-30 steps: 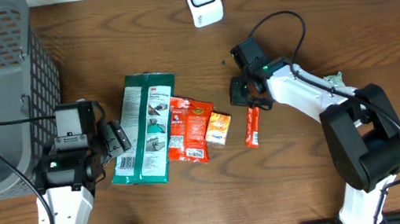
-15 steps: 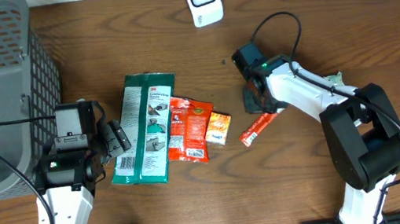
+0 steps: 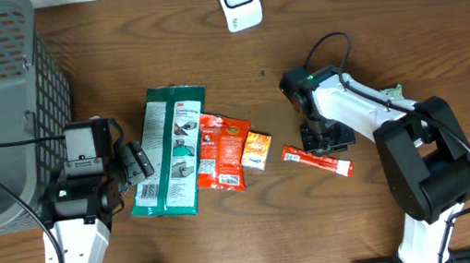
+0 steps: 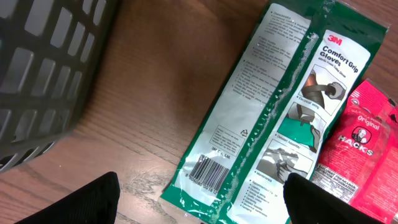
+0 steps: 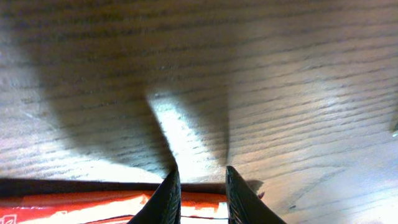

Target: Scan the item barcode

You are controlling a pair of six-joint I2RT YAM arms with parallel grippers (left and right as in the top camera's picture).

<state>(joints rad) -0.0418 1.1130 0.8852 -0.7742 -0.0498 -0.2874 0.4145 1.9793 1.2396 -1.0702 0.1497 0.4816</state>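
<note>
While the grained wood table (image 3: 387, 25) carries the glossy red stick packet (image 3: 316, 159) flat, the right gripper (image 5: 199, 180) holds its 2 jaws narrowly parted at its edge, gripping nothing; the left gripper (image 3: 137, 160) gapes wide, empty, beside the green glove pack (image 3: 168, 151).

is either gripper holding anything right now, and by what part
Left gripper is open, empty. Right gripper stands narrowly parted at the long edge of the flat red stick packet; a grip there cannot be told.
</note>
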